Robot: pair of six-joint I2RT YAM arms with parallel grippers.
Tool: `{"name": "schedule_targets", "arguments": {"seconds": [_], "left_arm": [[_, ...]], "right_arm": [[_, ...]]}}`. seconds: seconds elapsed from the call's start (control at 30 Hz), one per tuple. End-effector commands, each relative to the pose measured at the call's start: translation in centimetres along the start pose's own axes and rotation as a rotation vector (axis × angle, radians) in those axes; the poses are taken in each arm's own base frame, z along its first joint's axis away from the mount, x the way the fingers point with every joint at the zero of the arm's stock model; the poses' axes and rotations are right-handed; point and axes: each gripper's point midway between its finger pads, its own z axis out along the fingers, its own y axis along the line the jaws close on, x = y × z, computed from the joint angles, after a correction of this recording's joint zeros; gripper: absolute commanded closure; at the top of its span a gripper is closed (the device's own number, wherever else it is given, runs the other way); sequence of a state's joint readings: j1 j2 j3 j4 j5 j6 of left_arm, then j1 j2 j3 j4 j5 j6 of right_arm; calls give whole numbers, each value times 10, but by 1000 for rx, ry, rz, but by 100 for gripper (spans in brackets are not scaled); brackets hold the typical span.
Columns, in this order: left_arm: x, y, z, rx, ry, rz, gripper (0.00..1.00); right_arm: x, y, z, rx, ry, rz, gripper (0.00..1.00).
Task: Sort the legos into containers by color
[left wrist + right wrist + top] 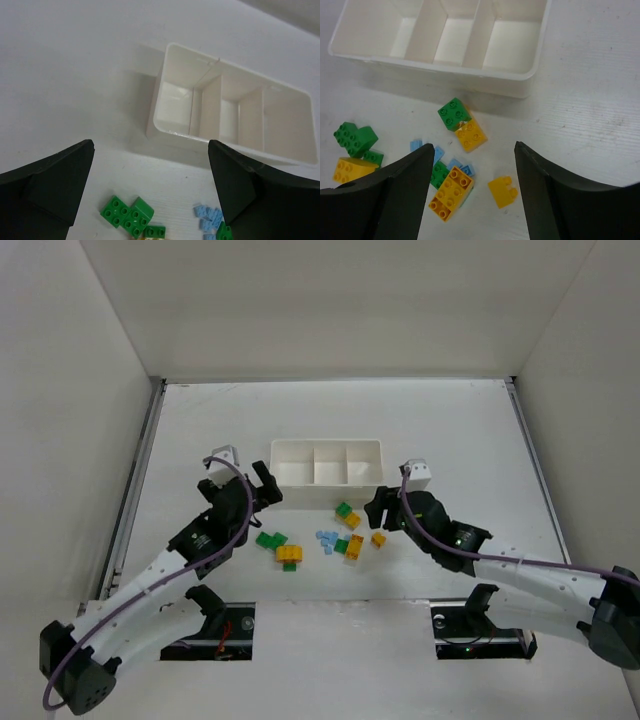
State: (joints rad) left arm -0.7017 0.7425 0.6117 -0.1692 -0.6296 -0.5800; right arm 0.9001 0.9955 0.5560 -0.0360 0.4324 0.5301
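Black fingers (52, 192) of the left end effector (150, 145) fill the lower corners of its wrist view, spread wide and released, grasping nothing; past them stands the white tray (172, 112), its three compartments split by two thin dividers; seen from above, this end effector hovers just beside the tray's near left corner. All the legos lie loose on the tabletop (200, 430) in front of the tray, between the two arms; a green pair (270, 539) sits at the left of the scatter, touching a yellow brick (289, 553); the pale blue bricks (326, 540) cluster in the middle; a green brick (454, 114) and a yellow-orange brick (471, 135) touch along one side near the tray's front wall, apart from it; a long yellow-orange brick (451, 194) rests partly over another green one, just beside one finger of the right end effector (473, 146); a lone yellow-orange brick (502, 191) lies on the tabletop between that end effector's fingers, nearer the other one; the right end effector is also released, fingers well apart, gripping nothing, at the right edge of the scatter.
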Motion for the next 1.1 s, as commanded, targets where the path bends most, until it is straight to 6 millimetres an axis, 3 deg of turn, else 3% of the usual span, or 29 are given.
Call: {"name": "schedule_targets", "arguments": {"seconds": [0.0,0.13,0.23,0.3,0.37,0.4,0.5,0.57,0.6,0.63,0.7,0.73,0.8,0.9,1.07], "left_arm": [[2,-11,2,7,22,6,0],[-2,-11,5,32,-21,-29,0],[-4,-8,8,18,-35,-39,0],[-4,-6,11,6,-40,-47,0],[-5,-7,13,-5,-44,-29,0],[-5,-8,12,1,-42,-28,0],[-2,-20,10,55,-46,-52,0],[-3,-27,10,89,-63,-54,0],[-2,-29,9,104,-59,-44,6],[2,-36,8,143,-44,-33,28],[11,-42,9,174,-7,-17,61],[15,-42,10,177,11,-6,67],[25,-43,9,198,41,12,70],[31,-42,4,229,37,-10,67],[35,-30,-1,220,38,-17,62]], "right_arm": [[-10,9,-5,-21,-40,8,24],[-3,19,-3,-45,-17,-4,26],[7,31,3,-73,13,-31,46],[15,42,8,-87,52,-47,70],[26,55,13,-112,81,-61,82],[31,58,16,-119,94,-70,83],[44,71,27,-134,134,-95,80],[54,79,37,-139,163,-117,66],[58,81,41,-138,170,-127,59],[63,83,47,-132,179,-143,52],[69,87,56,-120,193,-165,49],[69,88,58,-118,196,-171,48],[74,95,62,-129,202,-188,48],[84,104,69,-139,220,-227,48],[98,105,77,-125,246,-251,58]]}}
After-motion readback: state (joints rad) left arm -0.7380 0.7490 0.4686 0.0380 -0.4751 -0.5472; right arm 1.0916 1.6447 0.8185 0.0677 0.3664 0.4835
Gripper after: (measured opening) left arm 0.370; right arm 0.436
